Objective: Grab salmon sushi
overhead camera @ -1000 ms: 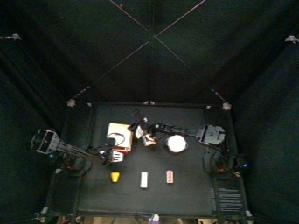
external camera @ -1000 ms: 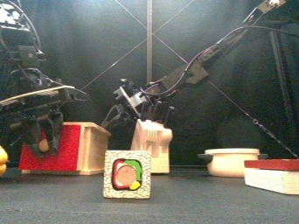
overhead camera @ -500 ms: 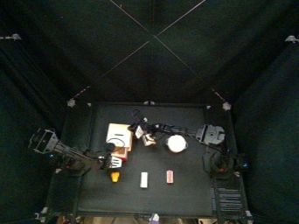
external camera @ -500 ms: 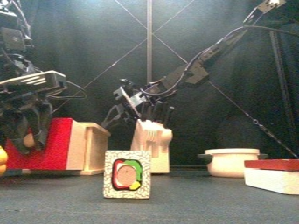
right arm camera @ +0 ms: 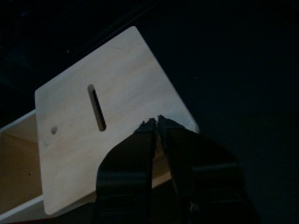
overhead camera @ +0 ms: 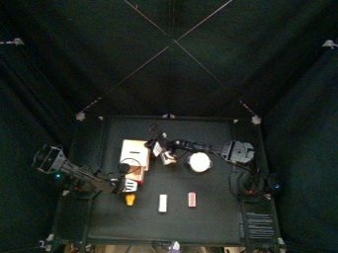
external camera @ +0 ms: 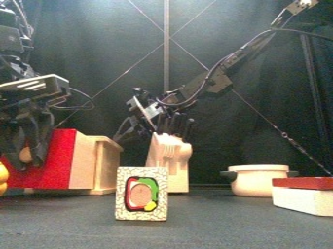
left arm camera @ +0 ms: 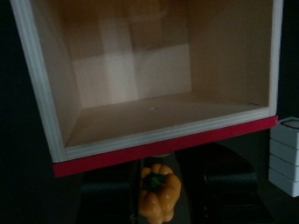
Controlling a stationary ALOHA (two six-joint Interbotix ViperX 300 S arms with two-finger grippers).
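Hovering spread left gripper (external camera: pixel 29 146) over wooden red-trimmed box (external camera: pixel 76 160); oblong pink salmon sushi (overhead camera: pixel 193 201) untouched near tabletop (overhead camera: pixel 211 217) front edge; right gripper (right arm camera: pixel 163 127) jaws nearly together, empty.

No readable text, labels or numbers anywhere.

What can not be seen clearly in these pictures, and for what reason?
- Salmon sushi: in the top view, too small for detail; it does not show clearly in the wrist views.
- Left gripper: jaws only dimly visible in the left wrist view, which shows the open wooden box and a yellow-orange pepper.
- Front view: the yellow piece and the salmon sushi are cut by the edges.
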